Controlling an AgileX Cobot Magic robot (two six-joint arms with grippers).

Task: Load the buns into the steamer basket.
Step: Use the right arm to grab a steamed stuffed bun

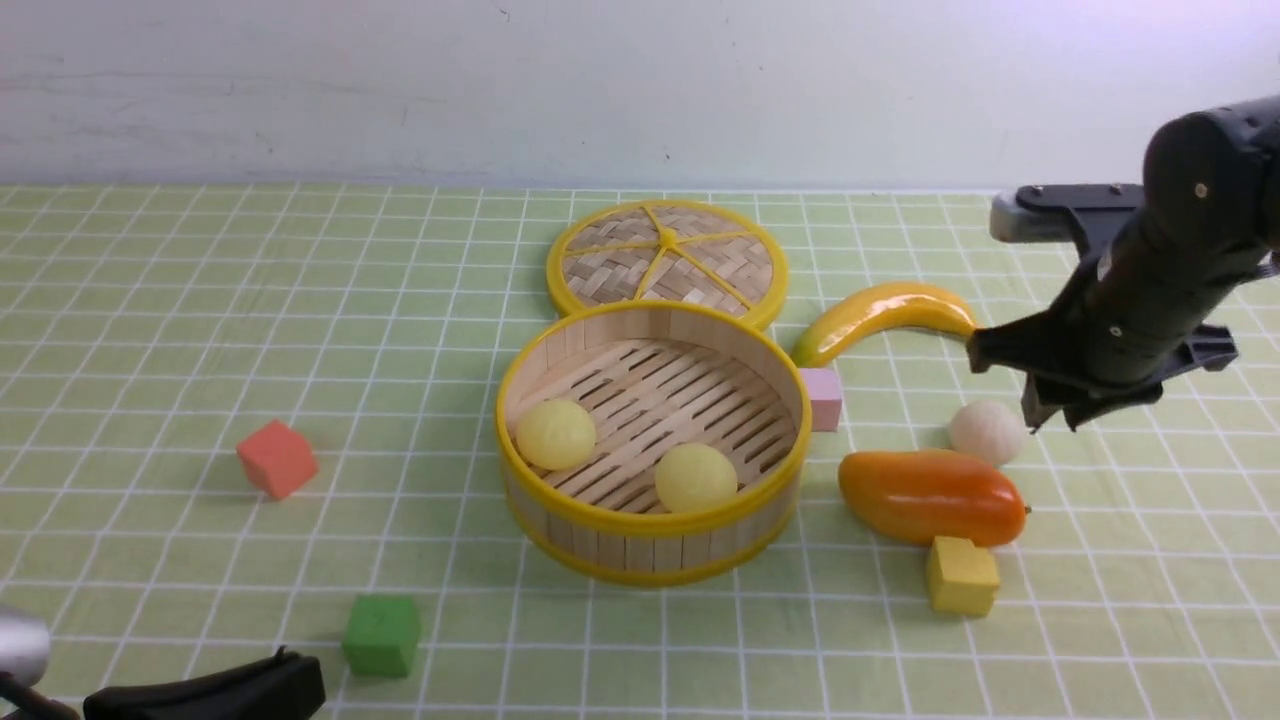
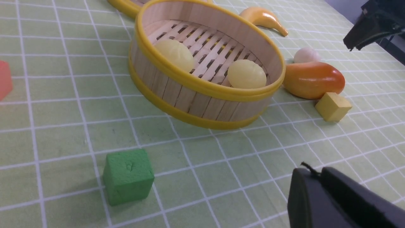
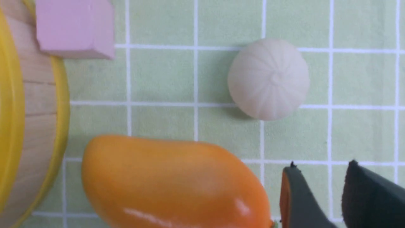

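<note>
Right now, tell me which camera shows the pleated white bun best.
The right wrist view: the white bun is large, unobstructed, pleats clear. The front view shows it small behind the mango; the left wrist view shows only its top past the mango.

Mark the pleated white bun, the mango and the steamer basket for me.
pleated white bun [image 3: 268, 79], right wrist view, centre of its ridged dome.
mango [image 1: 930, 495], front view, middle of its orange skin.
steamer basket [image 1: 650, 545], front view, near outer wall.

Front cam: high, facing 12 o'clock. Left wrist: low, oblique. Right wrist: close, straight down. All share steamer basket [image 1: 650, 548], mango [image 1: 930, 497].
</note>
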